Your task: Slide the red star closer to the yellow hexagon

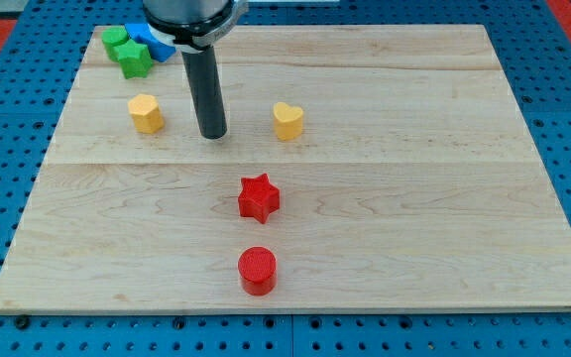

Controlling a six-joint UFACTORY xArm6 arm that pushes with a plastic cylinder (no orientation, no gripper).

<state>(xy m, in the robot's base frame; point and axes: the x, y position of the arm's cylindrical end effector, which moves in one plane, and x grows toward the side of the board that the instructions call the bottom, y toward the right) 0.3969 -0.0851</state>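
**newbie_ops:** Where's everything sitting right now? Trying to work out the push.

**rodpusher:** Your tip (213,134) is down on the wooden board (414,218), between the yellow hexagon (147,113) on the view's left and the yellow heart (287,120) on the view's right, touching neither. No jaws on this rig, so nothing to open or close, it's just a bare rod. The red star (258,196) is near the middle of the board, below your tip and a bit to the view's right. The red cylinder (257,270) sits straight below the star, well apart from it.

**newbie_ops:** So which way do I shove?

**rodpusher:** Here's the catch: the hexagon lies up and to the left of the star, and you're parked on that same side. I'd say you need to loop round to the star's lower-right before pushing. Go past its right side so you don't nudge it the wrong way. The green and blue blocks (132,48) in the top-left corner are out of your way.
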